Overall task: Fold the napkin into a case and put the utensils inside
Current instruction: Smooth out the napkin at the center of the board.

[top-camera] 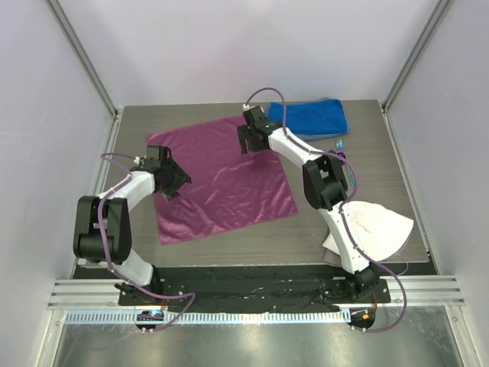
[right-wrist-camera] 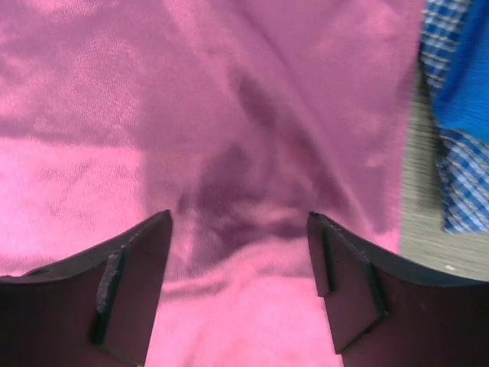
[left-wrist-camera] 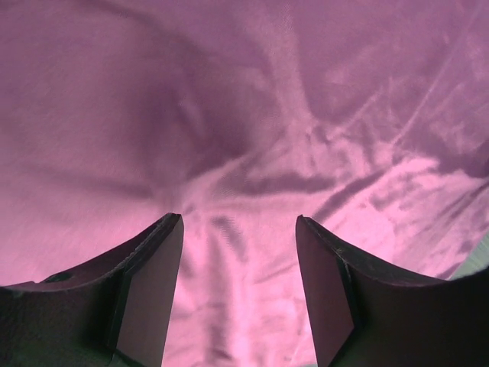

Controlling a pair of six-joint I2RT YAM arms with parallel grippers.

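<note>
While the napkin [top-camera: 221, 183] lies spread out in one flat layer on the table [top-camera: 252, 245], left of centre, we record it as unfolded. It is lightly wrinkled and sits a little skewed to the table edges.

The left gripper [left-wrist-camera: 238, 223] is over the napkin's left part, close to that edge. Its jaws stand wide apart with only magenta cloth showing between them, and it holds nothing. We cannot tell whether the fingertips touch the fabric.

The right gripper [right-wrist-camera: 238, 220] is over the napkin's far right corner, jaws also wide apart and gripping nothing. Its wrist view shows the napkin's edge, then a strip of bare table.

The utensils [top-camera: 341, 148] lie on the table to the right, well apart from the napkin and just on the near side of the blue towel [top-camera: 313, 116] at the far edge.

A white cloth [top-camera: 382, 225] sits at the near right, partly under the right arm.
</note>
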